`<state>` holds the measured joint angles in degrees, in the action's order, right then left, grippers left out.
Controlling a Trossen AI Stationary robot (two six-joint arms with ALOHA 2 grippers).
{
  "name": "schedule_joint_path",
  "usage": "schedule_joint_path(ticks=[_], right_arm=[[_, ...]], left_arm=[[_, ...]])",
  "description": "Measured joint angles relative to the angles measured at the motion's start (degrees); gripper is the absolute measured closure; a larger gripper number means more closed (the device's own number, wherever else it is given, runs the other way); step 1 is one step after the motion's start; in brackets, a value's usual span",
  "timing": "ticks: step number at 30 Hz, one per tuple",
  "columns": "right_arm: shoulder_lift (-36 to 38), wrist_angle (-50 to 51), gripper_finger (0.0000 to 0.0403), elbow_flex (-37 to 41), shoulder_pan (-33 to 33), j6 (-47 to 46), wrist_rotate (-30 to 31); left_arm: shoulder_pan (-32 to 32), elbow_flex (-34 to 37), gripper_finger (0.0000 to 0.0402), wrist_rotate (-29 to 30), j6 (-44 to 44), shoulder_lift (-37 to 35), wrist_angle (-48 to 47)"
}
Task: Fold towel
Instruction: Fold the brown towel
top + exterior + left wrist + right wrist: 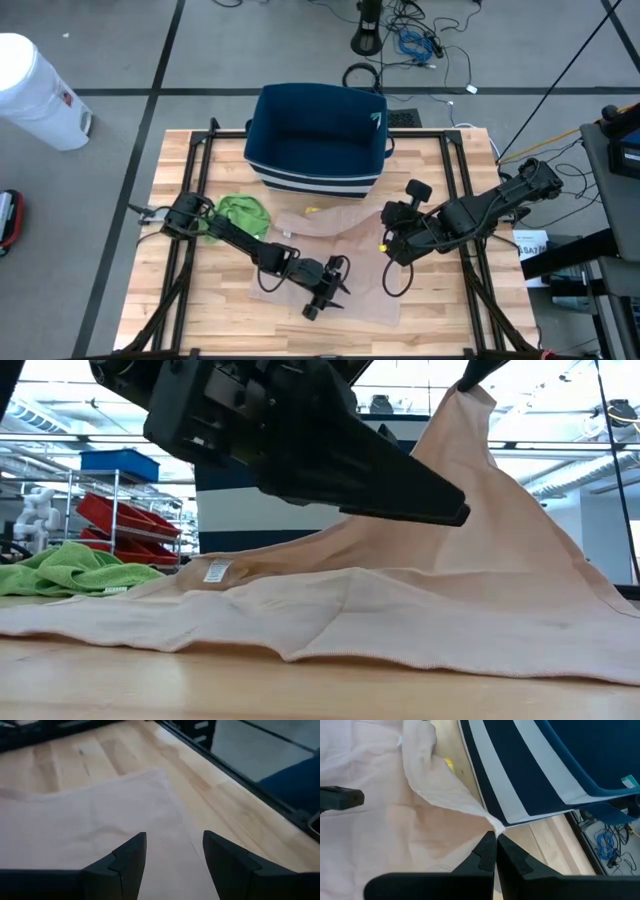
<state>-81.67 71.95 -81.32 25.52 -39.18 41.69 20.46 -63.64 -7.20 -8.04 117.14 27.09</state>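
Observation:
A pale beige towel lies spread on the wooden table, with its right side drawn up into a peak. My right gripper is shut on the towel at that peak. My left gripper is open and hovers just above the flat near part of the towel. Its fingers stand over the cloth close to a towel edge, clear of it in the low view. My right gripper pinches a corner of the towel between its two fingertips, slanting in from above and the table's right. That corner is lifted clear. The cloth slopes down from it in a tent, and the rest lies on the table.
A navy basket with white stripes stands at the table's far middle, close behind the towel. A green cloth lies to the towel's left. A small yellow thing lies by the basket's foot. Bare wood shows at the near edge.

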Motion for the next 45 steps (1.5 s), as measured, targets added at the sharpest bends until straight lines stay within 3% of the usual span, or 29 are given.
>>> schedule_joint_path(ticks=[5,13,18,25,33,38,45], right_arm=[[0.0,-3.5,0.0391,-0.3,0.4,5.3,1.3],[0.5,0.1,0.0300,-4.8,1.3,5.6,4.4],[0.5,1.2,0.0269,-5.5,1.6,5.7,4.5],[0.5,1.3,0.0267,-5.5,1.8,5.8,3.8],[0.5,1.5,0.0268,-4.6,4.9,5.5,-8.1],[0.4,-0.6,0.0268,-1.2,8.7,3.0,-13.7],[0.4,-4.3,0.0268,3.1,12.8,-2.7,-13.6]], left_arm=[[-0.2,0.0,0.0200,-0.8,-0.1,0.0,-3.0],[1.1,0.0,0.0200,1.7,-3.1,0.0,-10.8],[1.7,0.0,0.0200,4.1,-4.3,0.0,-12.6],[1.6,0.0,0.0200,10.8,-7.7,-5.4,-15.1],[0.8,-0.1,0.0200,13.8,-10.1,-14.0,-18.3],[-0.4,0.0,0.0200,7.4,-7.5,-12.0,-17.5],[-1.0,0.0,0.0200,6.1,-5.3,-5.7,-11.3]])
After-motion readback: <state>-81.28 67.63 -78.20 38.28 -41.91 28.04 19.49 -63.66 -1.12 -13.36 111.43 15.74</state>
